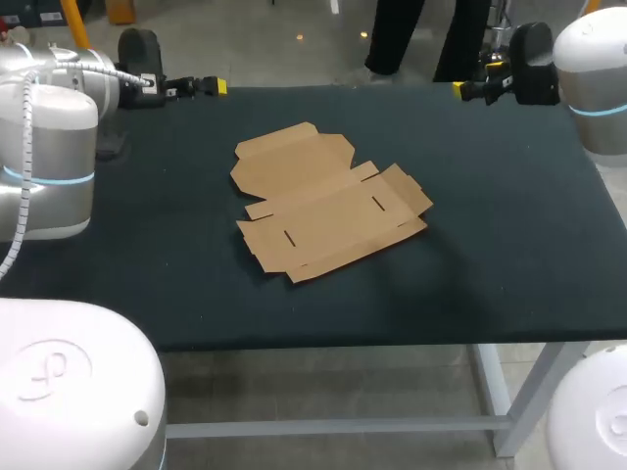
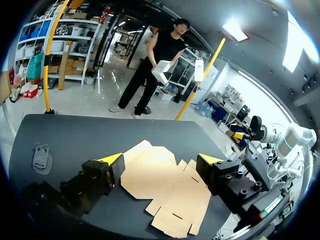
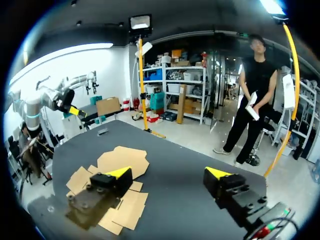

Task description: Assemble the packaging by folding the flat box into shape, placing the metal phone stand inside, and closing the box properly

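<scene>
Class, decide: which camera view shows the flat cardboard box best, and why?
The head view: the flat box lies whole and uncovered, all flaps visible. The left wrist view shows most of it ahead of the left claw; in the right wrist view a finger of the right claw hides part.

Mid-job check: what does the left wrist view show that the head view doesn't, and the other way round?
Left wrist only: a clear view of a small grey piece, perhaps the phone stand, lying on the table apart from the cardboard, and the left pincer plainly open. Head only: the left arm itself and the table's near edge. Both: the flat box, unfolded and untouched mid-table, and the right arm at a far corner.
</scene>
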You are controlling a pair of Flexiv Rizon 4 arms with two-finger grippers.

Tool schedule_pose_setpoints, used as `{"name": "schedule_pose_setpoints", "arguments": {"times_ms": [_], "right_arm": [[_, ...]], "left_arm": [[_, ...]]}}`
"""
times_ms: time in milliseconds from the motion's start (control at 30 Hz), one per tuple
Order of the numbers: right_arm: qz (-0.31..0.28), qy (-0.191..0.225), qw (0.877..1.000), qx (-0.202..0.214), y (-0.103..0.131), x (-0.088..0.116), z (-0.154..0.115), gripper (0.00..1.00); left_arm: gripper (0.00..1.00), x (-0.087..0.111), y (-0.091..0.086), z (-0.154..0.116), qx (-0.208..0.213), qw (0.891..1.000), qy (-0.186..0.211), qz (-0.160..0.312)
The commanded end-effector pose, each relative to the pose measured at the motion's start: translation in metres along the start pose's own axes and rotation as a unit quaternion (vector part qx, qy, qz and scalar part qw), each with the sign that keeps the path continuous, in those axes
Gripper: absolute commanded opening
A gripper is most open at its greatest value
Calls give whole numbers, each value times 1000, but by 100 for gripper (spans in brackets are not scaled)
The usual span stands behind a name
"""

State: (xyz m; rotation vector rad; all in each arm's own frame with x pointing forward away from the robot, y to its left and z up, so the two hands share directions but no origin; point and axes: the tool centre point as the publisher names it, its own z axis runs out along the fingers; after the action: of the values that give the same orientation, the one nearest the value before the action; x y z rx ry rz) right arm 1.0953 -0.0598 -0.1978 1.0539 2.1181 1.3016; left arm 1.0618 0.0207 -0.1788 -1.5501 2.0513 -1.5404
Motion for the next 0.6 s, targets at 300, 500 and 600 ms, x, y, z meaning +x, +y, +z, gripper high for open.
{"name": "schedule_pose_setpoints", "arguments": {"times_ms": [300, 500, 600], "right_arm": [[55, 49, 985, 159, -17, -11, -10, 100], [81, 48, 973, 211, -33, -7, -12, 100], [93, 52, 967, 232, -38, -6, -15, 100]], "left_arm": [[100, 6, 9, -9, -159, 985, 19, -69], [100, 9, 23, -9, -197, 975, 12, -105], [100, 9, 30, -11, -206, 970, 8, -125]]}}
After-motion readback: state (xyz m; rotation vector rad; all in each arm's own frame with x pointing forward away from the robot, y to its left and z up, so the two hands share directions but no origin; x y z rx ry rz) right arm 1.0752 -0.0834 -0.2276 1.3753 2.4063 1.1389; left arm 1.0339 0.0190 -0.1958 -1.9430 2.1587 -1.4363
